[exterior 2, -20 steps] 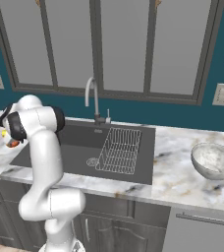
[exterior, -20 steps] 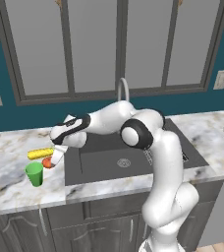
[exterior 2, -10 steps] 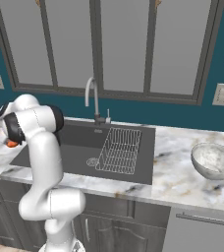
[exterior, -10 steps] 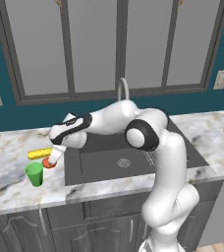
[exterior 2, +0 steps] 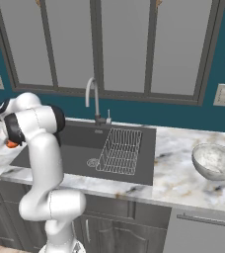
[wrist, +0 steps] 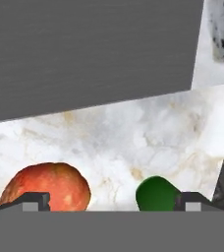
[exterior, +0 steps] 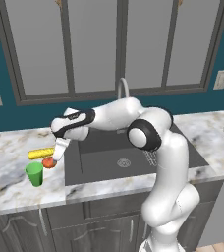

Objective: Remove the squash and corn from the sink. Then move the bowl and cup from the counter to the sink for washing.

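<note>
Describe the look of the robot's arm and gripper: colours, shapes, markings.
The arm is made of glossy white, rounded tube-like segments, with white disc-shaped joint caps ringed in black at the bends. A black band wraps the wrist segment. The gripper is a pale grey-white pair of slim fingers; in the hand view its fingertips look small, dark and blocky. No cables or lettering are legible.

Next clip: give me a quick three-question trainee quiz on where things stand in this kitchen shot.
1. True or false: the squash lies in the sink.
2. What stands nearest the squash? A) the bowl B) the cup C) the faucet
3. Fill in: the gripper hangs over the squash with its jaws ____.

Key: 1. False; it lies on the counter beside the corn. 2. B. 3. open.
</note>
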Robot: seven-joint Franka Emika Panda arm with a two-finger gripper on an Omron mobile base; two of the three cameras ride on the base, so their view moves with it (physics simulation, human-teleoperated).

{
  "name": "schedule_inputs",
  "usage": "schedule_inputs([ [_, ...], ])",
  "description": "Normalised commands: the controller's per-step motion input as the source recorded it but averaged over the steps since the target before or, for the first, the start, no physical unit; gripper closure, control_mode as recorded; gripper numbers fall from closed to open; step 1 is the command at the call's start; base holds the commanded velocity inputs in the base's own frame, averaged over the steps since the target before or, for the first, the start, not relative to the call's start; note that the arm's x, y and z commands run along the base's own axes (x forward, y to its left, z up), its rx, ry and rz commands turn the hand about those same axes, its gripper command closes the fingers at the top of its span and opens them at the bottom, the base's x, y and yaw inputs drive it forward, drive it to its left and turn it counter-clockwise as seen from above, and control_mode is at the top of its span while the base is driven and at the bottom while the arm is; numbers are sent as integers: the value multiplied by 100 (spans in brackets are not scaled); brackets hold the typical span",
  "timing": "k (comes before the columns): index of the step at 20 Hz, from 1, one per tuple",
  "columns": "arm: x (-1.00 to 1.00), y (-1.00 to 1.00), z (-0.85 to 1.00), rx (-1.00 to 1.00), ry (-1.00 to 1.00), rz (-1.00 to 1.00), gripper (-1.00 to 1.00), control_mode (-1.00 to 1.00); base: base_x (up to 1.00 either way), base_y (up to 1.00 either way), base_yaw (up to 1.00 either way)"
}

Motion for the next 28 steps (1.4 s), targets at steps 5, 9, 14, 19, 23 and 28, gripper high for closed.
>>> schedule_inputs([
  [5,-10,5,35,-20,8,17,-100,-100,0,0,0],
  [9,-18,8,34,-17,0,21,-100,-100,0,0,0],
  [14,-21,3,33,-15,-1,19,-100,-100,0,0,0],
  [19,-19,0,28,-2,-2,14,-100,-100,0,0,0],
  [23,-12,-3,22,0,0,4,-100,-100,0,0,0],
  [28,-16,-9,10,1,-6,6,-100,-100,0,0,0],
])
